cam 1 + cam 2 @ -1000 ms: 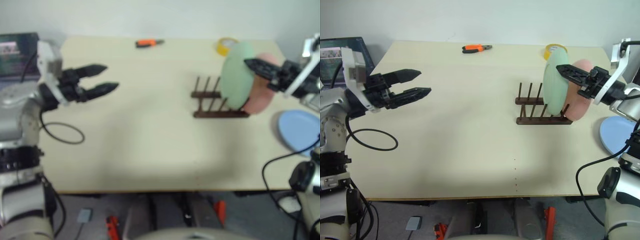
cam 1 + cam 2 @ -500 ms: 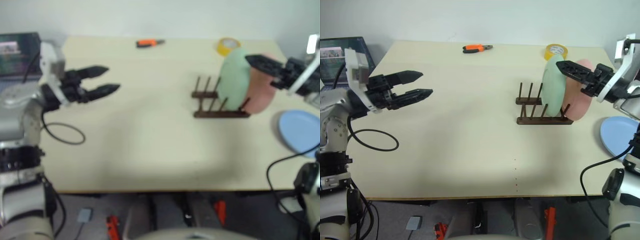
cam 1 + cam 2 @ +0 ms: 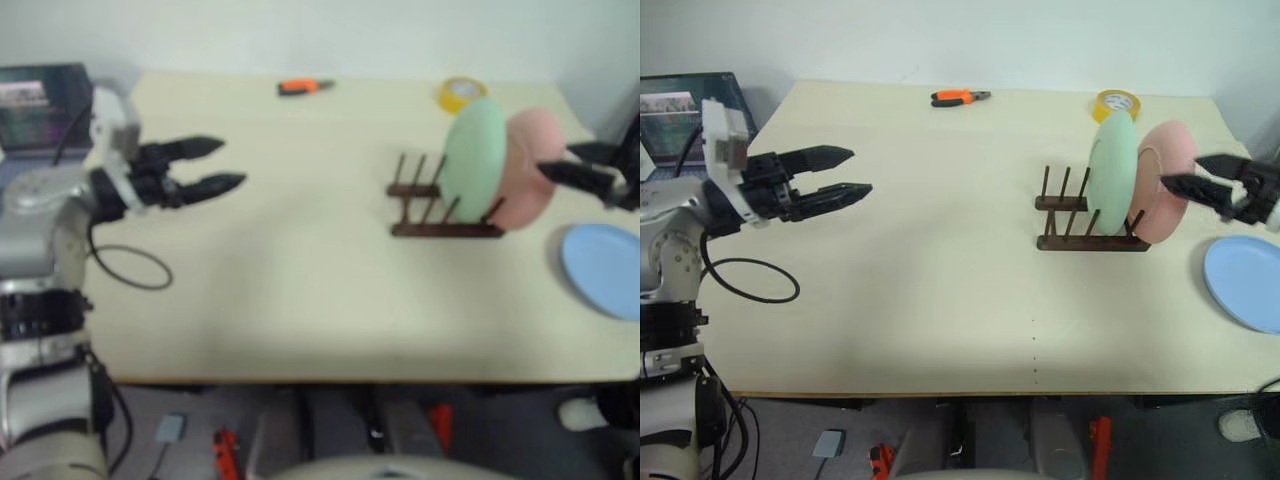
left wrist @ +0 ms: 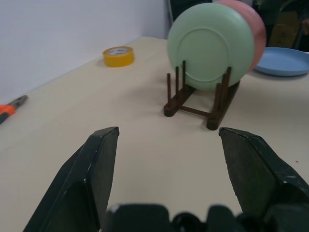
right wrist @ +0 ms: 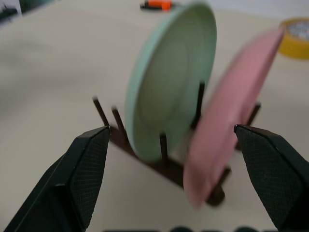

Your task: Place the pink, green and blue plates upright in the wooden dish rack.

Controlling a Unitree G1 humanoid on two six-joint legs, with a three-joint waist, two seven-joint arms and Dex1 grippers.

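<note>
The right pincer (image 3: 1200, 178) gapes wide, empty, beside the pale pink plate (image 3: 1168, 180) and mint green plate (image 3: 1112, 172), both upright in the dark wooden dish rack (image 3: 1080, 228); the light blue plate (image 3: 1245, 282) lies flat on the worktop (image 3: 940, 280).

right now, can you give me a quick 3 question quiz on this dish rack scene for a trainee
1. True or false: the blue plate stands upright in the wooden dish rack.
2. Which plate sits at the rack's end nearest the right gripper? A) green plate B) pink plate C) blue plate
3. Fill in: the small round thing on the table behind the rack is a yellow ____ roll.

Key
1. False: it lies flat on the table, to the right of the rack.
2. B: the pink plate; the green plate stands beside it. The right gripper is open and holds nothing.
3. Tape: the tape roll.
</note>
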